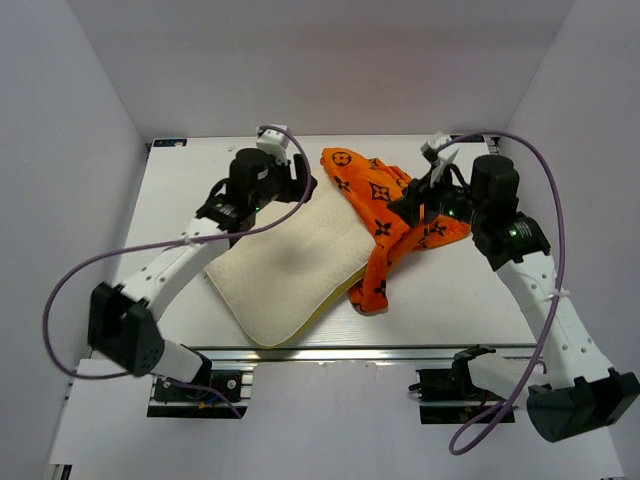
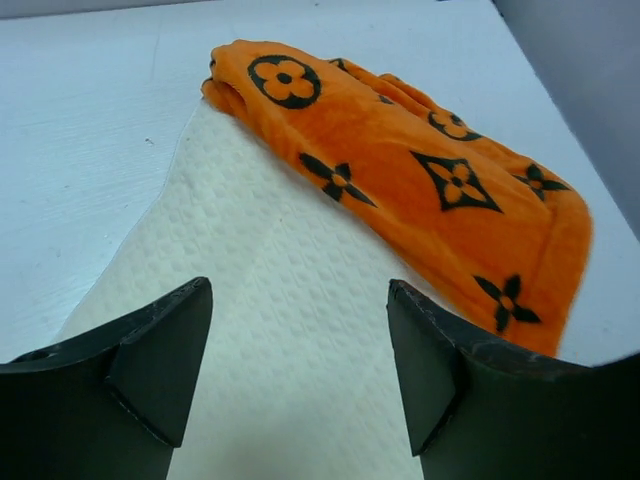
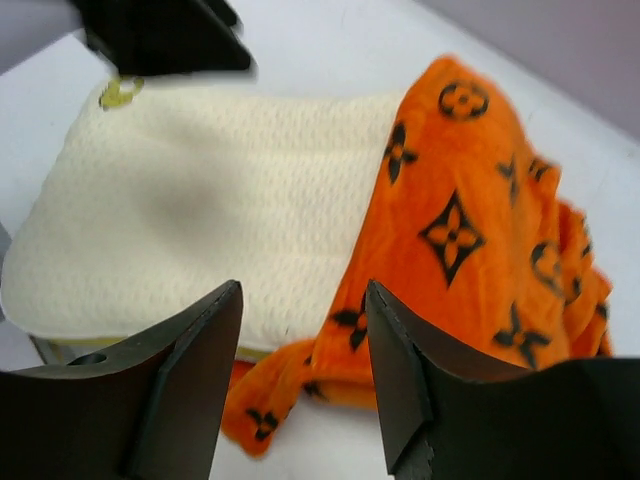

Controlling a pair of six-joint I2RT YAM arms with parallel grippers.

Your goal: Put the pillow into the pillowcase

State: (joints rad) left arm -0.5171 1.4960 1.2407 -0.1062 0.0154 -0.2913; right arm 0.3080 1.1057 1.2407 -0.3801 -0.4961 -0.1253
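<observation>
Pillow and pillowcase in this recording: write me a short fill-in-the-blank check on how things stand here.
1. The pillowcase is bright ____ with black motifs.
2. It lies draped over one edge of the pillow, whose side band is ____.
3. The left pincer and the right pincer both stand ____, holding nothing.
Missing words: orange; yellow; open.
</observation>
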